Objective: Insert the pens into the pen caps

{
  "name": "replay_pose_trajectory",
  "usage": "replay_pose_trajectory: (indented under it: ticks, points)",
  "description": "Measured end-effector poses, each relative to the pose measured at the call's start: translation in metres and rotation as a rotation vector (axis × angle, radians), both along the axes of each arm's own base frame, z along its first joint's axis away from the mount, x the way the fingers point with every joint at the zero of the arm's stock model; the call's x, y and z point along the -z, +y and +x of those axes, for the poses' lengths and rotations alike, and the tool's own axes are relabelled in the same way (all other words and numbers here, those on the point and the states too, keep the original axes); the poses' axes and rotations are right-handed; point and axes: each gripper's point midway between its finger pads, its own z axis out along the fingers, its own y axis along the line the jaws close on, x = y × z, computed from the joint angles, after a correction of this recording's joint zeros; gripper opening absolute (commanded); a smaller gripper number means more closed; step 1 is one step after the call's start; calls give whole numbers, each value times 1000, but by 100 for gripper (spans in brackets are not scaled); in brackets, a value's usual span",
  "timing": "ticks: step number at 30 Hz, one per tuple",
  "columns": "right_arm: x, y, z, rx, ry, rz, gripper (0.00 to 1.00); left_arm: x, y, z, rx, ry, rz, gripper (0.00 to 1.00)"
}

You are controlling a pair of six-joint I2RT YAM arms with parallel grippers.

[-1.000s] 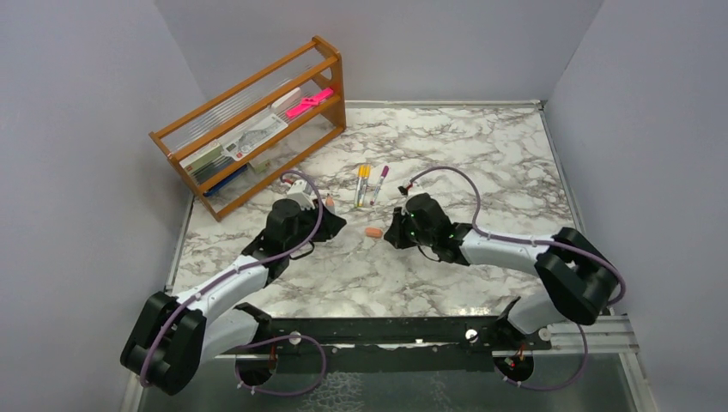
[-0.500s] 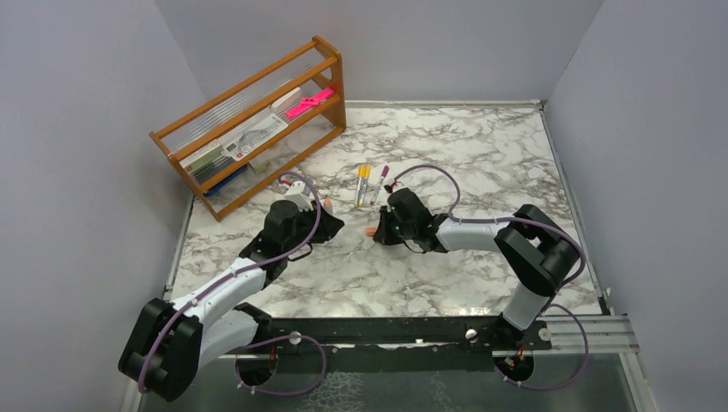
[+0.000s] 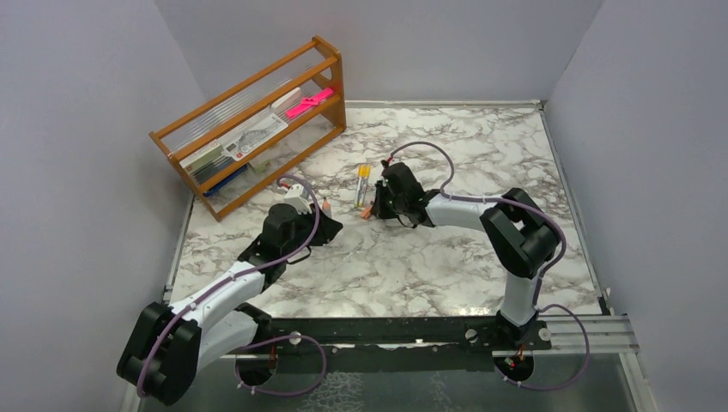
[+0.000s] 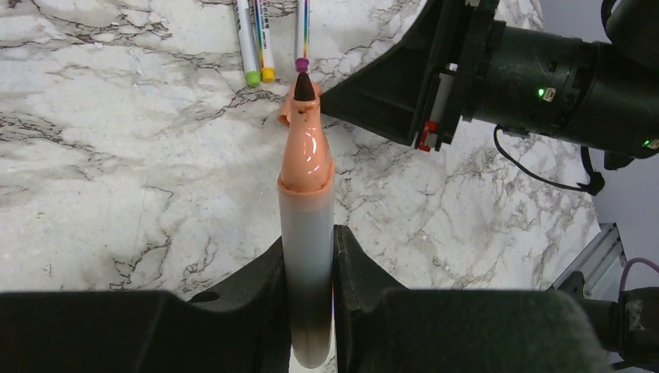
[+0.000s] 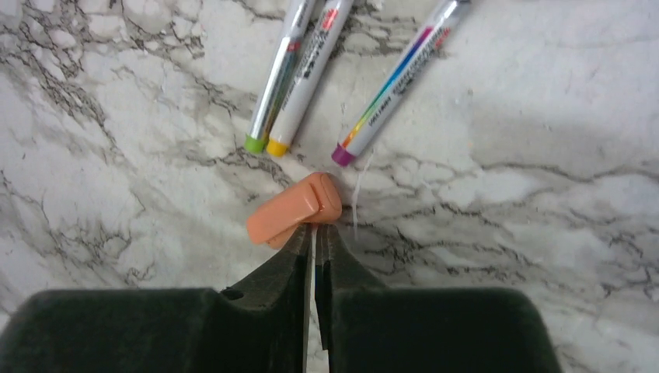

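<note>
1. Locate the left gripper (image 4: 308, 268) at the bottom of the left wrist view, clamped on the pale barrel of the held pen (image 4: 306, 225).
2. Note the fingers (image 4: 353, 272) pressing that barrel from both sides. The orange-pink nose section and uncapped dark tip stand clear beyond them.
3. Read the held pen as pointing away from the wrist. In that view its dark tip lines up with the orange-pink cap (image 5: 295, 211).
4. Locate the right gripper (image 5: 315, 233) low over the marble table (image 5: 505, 194), with jaws drawn together to a thin slit.
5. Note the right fingertips touching the near side of the orange-pink cap. Treat as undetermined whether any part of the cap is pinched between them.
6. Find the orange-pink cap lying on its side on the marble, just beside the coloured ends of three pens.
7. Identify the green-ended pen (image 5: 276, 85) and the yellow-ended pen (image 5: 311, 70) lying side by side and touching.
8. Identify the purple-ended pen (image 5: 396, 74), rainbow-striped, slightly apart to their right in the right wrist view.
9. In the top view, place both grippers near mid-table, facing each other. The cap lies at the right one's tips.
10. Find the wooden rack (image 3: 337, 86) at the far left corner of the table, holding flat items, among them a bright pink item (image 3: 309, 101).
</note>
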Motion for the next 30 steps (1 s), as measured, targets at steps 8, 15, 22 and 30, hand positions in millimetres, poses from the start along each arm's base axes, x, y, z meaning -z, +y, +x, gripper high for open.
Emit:
replay_pose_trajectory:
  ticks: [8,15,22,30]
  points:
    - [-7,7,9,-8,-21,5,49,-2,0,0,-1,-7,-3,0]
    - [-14,6,0,0,-50,-17,50,-1,3,-3,-2,-14,-6,0]
    - [-27,20,21,25,-104,-44,44,4,5,-6,-4,-5,-1,0]
    - [-17,23,42,46,-126,-114,27,-2,5,-7,-2,-27,-8,0]
